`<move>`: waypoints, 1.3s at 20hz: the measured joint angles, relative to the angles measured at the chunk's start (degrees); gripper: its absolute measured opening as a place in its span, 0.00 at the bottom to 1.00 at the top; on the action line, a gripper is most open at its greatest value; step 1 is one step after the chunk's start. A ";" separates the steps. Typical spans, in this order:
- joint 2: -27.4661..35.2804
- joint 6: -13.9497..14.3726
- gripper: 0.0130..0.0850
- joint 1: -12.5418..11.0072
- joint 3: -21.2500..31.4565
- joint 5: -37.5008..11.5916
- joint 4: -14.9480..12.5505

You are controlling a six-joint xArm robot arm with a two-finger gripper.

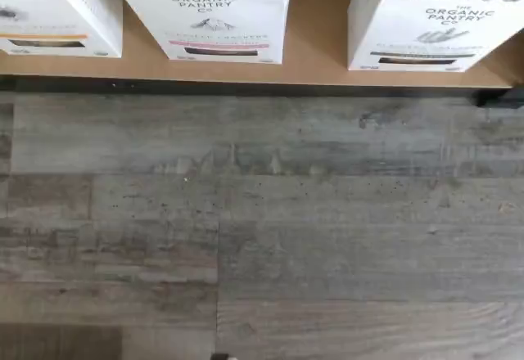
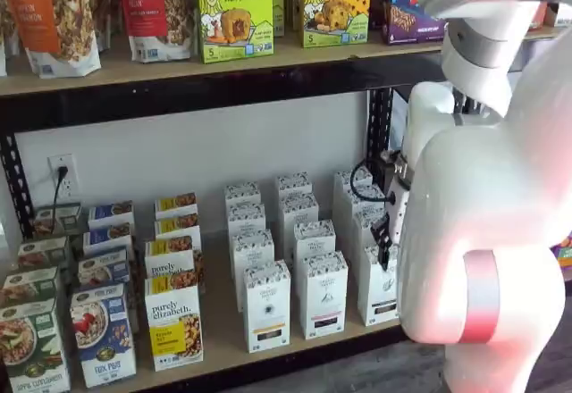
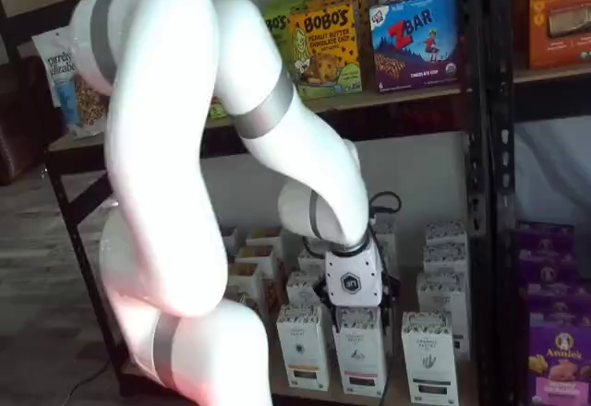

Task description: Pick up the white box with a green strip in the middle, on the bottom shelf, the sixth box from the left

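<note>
White box (image 2: 374, 299) stands at the front of the bottom shelf (image 2: 223, 357), lower right of a shelf view, its right side covered by the arm. The wrist view shows its green strip and a pink-striped box (image 1: 214, 16) beside it. The gripper (image 2: 383, 243) hangs just above; its fingers are wide open. Centre over the narrow top, clear of the neighbour, then descend straight.

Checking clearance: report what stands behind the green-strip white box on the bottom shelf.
Three more white cartons stand in line behind the white box; each box covers the next one's lower front.
</note>
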 joint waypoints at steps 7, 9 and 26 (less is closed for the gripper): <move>12.70 -5.52 1.00 1.73 -4.34 -10.17 7.11; 15.61 -6.45 1.00 2.36 -5.95 -11.17 8.62; 36.71 5.32 1.00 0.65 -23.98 -13.83 -5.12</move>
